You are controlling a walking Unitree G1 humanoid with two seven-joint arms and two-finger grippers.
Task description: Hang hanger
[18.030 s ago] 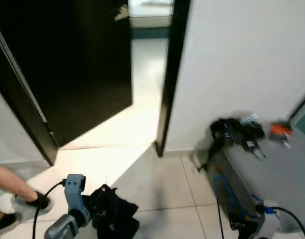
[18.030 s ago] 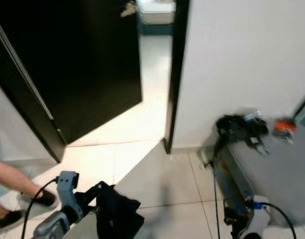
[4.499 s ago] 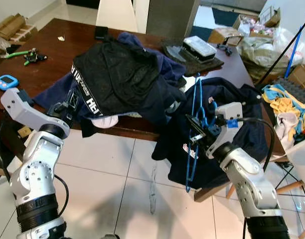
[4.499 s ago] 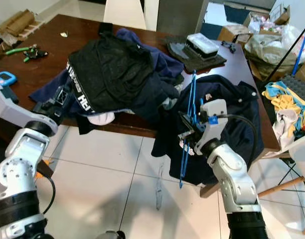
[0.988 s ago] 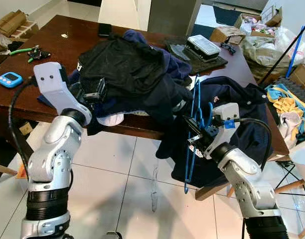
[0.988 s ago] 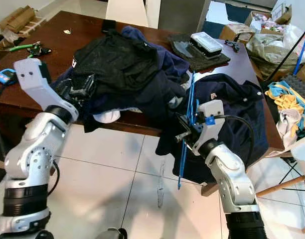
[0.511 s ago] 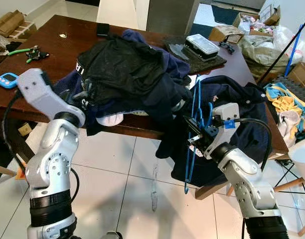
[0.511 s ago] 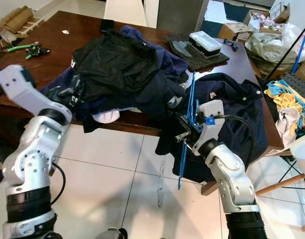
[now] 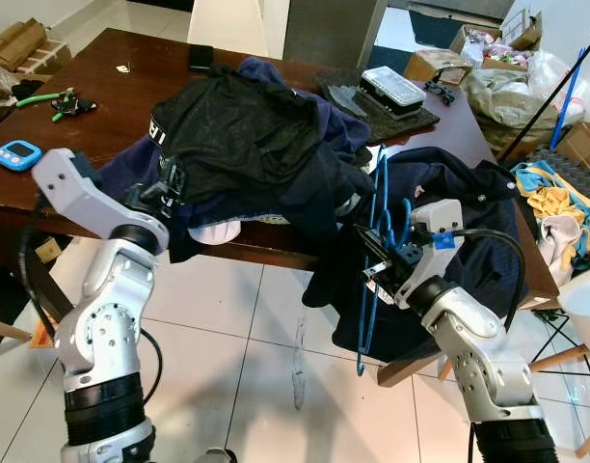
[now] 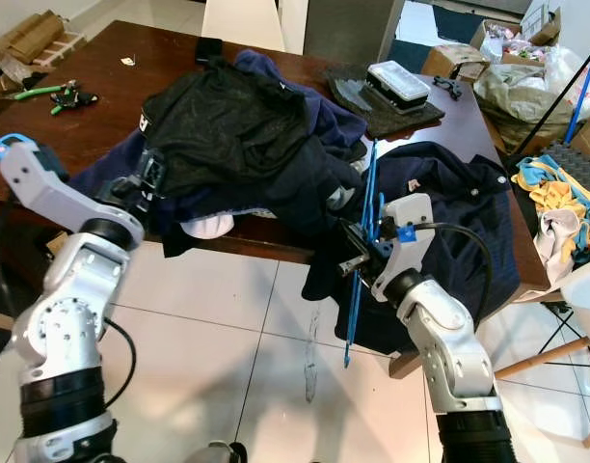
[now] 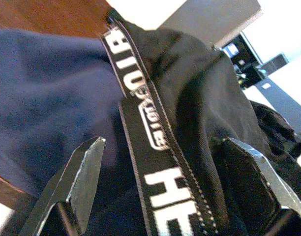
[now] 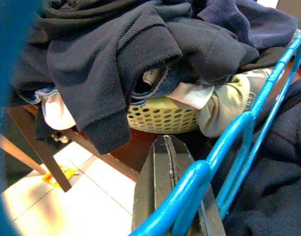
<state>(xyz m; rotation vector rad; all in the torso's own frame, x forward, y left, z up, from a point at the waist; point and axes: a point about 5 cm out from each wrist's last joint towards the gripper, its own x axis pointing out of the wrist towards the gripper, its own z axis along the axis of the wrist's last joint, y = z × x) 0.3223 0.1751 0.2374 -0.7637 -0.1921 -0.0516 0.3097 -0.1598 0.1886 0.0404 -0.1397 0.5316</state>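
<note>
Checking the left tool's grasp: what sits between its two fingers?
The left tool is open; the black garment's lettered waistband runs between its fingers, seen in the left wrist view.

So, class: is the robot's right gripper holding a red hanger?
No, the right gripper is shut on a blue hanger beside the table.

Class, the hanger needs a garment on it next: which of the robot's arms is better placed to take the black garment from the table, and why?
Left. The left gripper is open at the black garment, its waistband between the fingers. The right gripper is shut on the hanger.
</note>
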